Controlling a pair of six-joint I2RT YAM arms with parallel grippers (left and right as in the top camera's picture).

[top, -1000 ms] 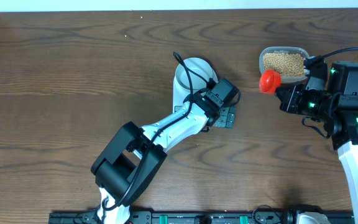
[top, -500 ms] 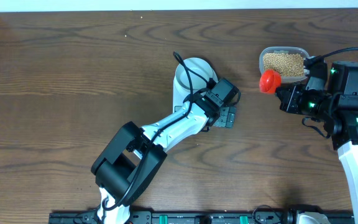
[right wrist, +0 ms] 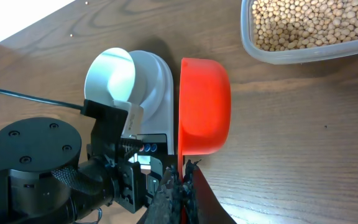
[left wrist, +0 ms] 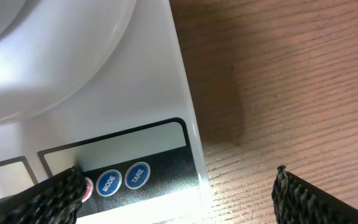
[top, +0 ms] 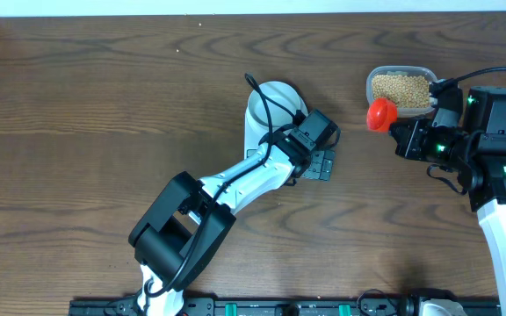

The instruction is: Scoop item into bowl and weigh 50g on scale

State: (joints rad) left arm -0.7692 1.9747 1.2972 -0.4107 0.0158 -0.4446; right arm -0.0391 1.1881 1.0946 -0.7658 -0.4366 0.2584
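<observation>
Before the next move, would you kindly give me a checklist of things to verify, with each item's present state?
1. Bowl sits on the scale: ok.
2. Bowl free of beans: ok, none visible inside.
3. Right end effector shut on the red scoop: ok.
4. Scoop loaded: not ok, no beans visible in it; they lie in the tub.
5. Left end effector open, over the buttons: ok.
6. Display reads zero: cannot tell.

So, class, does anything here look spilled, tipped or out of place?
Nothing stands out. The beans are all in their tub; the bowl sits upright on the scale; the right gripper holds the red scoop.
</observation>
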